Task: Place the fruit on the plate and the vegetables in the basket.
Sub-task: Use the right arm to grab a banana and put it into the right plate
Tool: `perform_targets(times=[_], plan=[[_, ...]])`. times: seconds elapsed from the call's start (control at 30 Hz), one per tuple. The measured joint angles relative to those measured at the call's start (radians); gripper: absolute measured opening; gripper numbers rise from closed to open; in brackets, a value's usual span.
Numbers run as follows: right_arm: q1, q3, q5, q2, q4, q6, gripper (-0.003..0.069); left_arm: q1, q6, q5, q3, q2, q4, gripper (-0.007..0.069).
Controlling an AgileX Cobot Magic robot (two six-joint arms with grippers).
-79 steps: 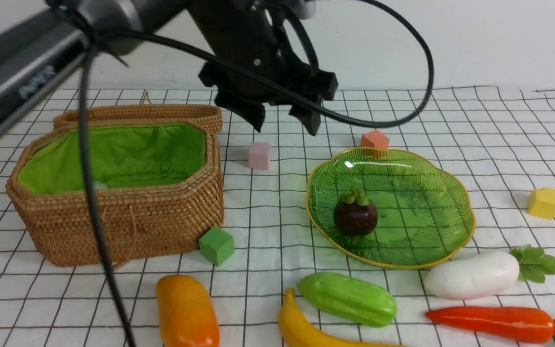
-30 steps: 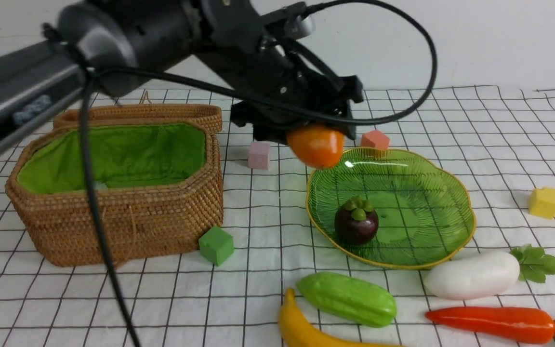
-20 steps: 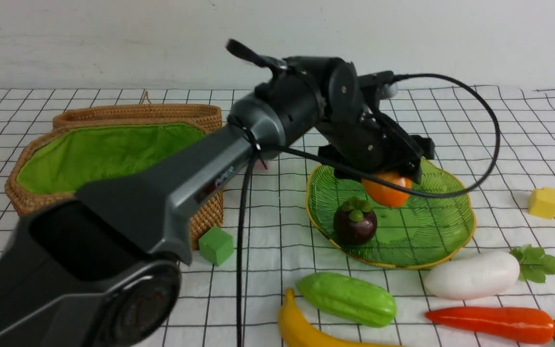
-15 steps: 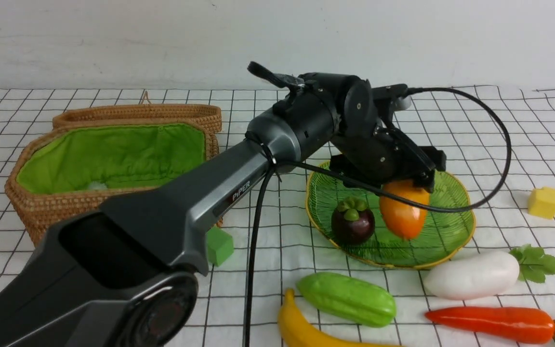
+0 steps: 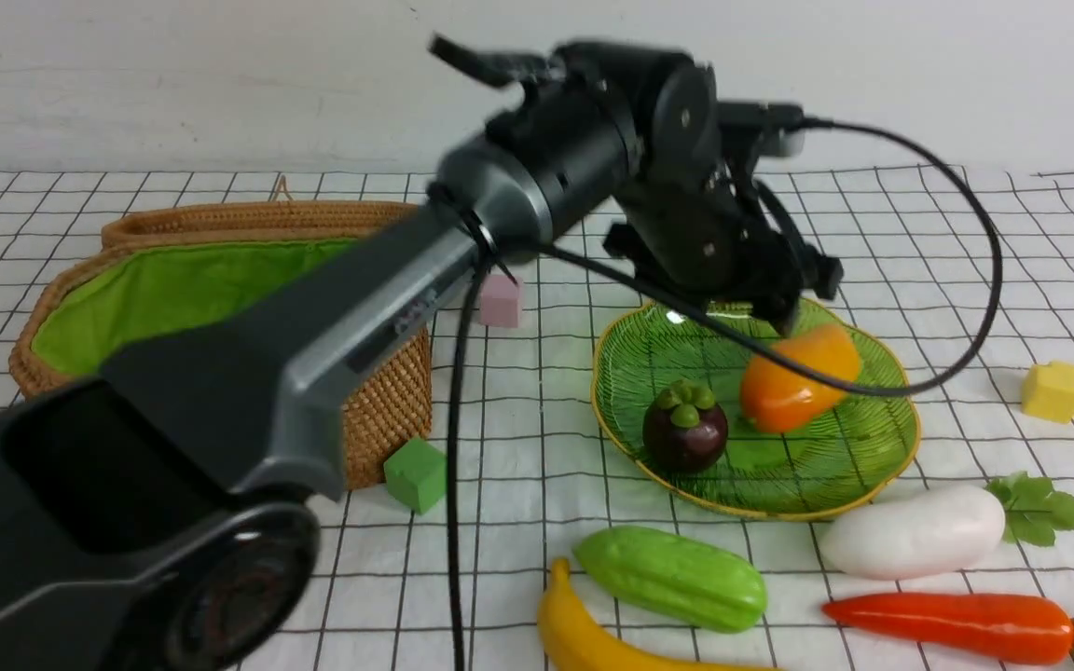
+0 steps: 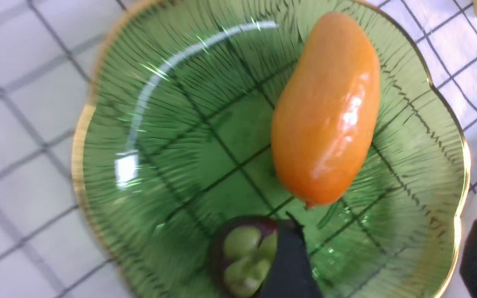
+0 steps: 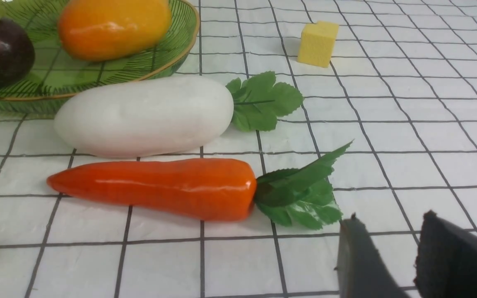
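Observation:
The green glass plate (image 5: 863,471) (image 6: 160,124) holds two fruits. A dark-purple mangosteen (image 5: 684,431) (image 6: 242,256) sits beside an orange mango (image 5: 793,377) (image 6: 325,107) that lies free on its side. My left gripper (image 5: 761,303) (image 6: 383,248) hovers just above the mango, open and empty. On the cloth in front lie the banana (image 5: 593,638), cucumber (image 5: 672,578), white radish (image 5: 915,533) (image 7: 145,116) and carrot (image 5: 952,626) (image 7: 160,188). My right gripper (image 7: 389,225) is low over the cloth near the carrot's leaves, slightly open with nothing between its fingers. The wicker basket (image 5: 397,391) stands open at the left.
The basket's lid (image 5: 248,216) leans behind it. Foam cubes lie about: pink (image 5: 501,300), green (image 5: 418,473), yellow (image 5: 1053,391) (image 7: 318,43). My left arm crosses the front view from the lower left and hides part of the basket.
The left gripper brought the mango down onto the plate and let it go. The mango tipped over beside the mangosteen, and the gripper has lifted a little.

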Motion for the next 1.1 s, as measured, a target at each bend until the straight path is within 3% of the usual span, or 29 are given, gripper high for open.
perform_targets(times=[0.07, 0.17, 0.2, 0.27, 0.47, 0.57, 0.6, 0.67, 0.7, 0.77, 0.9, 1.1], plan=[[0.0, 0.0, 0.0, 0.0, 0.0, 0.0, 0.0238, 0.0, 0.006, 0.063, 0.0, -0.077, 0.093, 0.0373], [0.0, 0.0, 0.0, 0.0, 0.0, 0.0, 0.0238, 0.002, -0.013, 0.125, 0.017, -0.224, 0.241, 0.0188], [0.0, 0.0, 0.0, 0.0, 0.0, 0.0, 0.0238, 0.003, -0.02, 0.127, 0.022, -0.246, 0.254, 0.0175], [0.0, 0.0, 0.0, 0.0, 0.0, 0.0, 0.0238, 0.009, -0.072, 0.132, 0.129, -0.41, 0.299, 0.0009], [0.0, 0.0, -0.001, 0.0, 0.0, 0.0, 0.0238, 0.012, -0.126, 0.132, 0.432, -0.733, 0.309, -0.0013], [0.0, 0.0, -0.001, 0.0, 0.0, 0.0, 0.0238, 0.012, -0.228, 0.132, 0.74, -1.002, 0.288, -0.0013], [0.0, 0.0, -0.001, 0.0, 0.0, 0.0, 0.0238, 0.012, -0.235, 0.132, 0.759, -1.018, 0.286, -0.0013], [0.0, 0.0, -0.001, 0.0, 0.0, 0.0, 0.0238, 0.012, -0.33, 0.113, 1.025, -1.241, 0.265, -0.0013], [0.0, 0.0, -0.001, 0.0, 0.0, 0.0, 0.0238, 0.012, -0.33, 0.113, 1.048, -1.241, 0.263, -0.0013], [0.0, 0.0, -0.001, 0.0, 0.0, 0.0, 0.0238, 0.012, -0.434, -0.033, 1.365, -1.505, 0.236, -0.0013], [0.0, 0.0, -0.001, 0.0, 0.0, 0.0, 0.0238, 0.012, -0.566, -0.212, 1.748, -1.846, 0.214, -0.0013], [0.0, 0.0, -0.001, 0.0, 0.0, 0.0, 0.0238, 0.012, -0.691, -0.203, 1.931, -2.124, 0.163, -0.0013]])
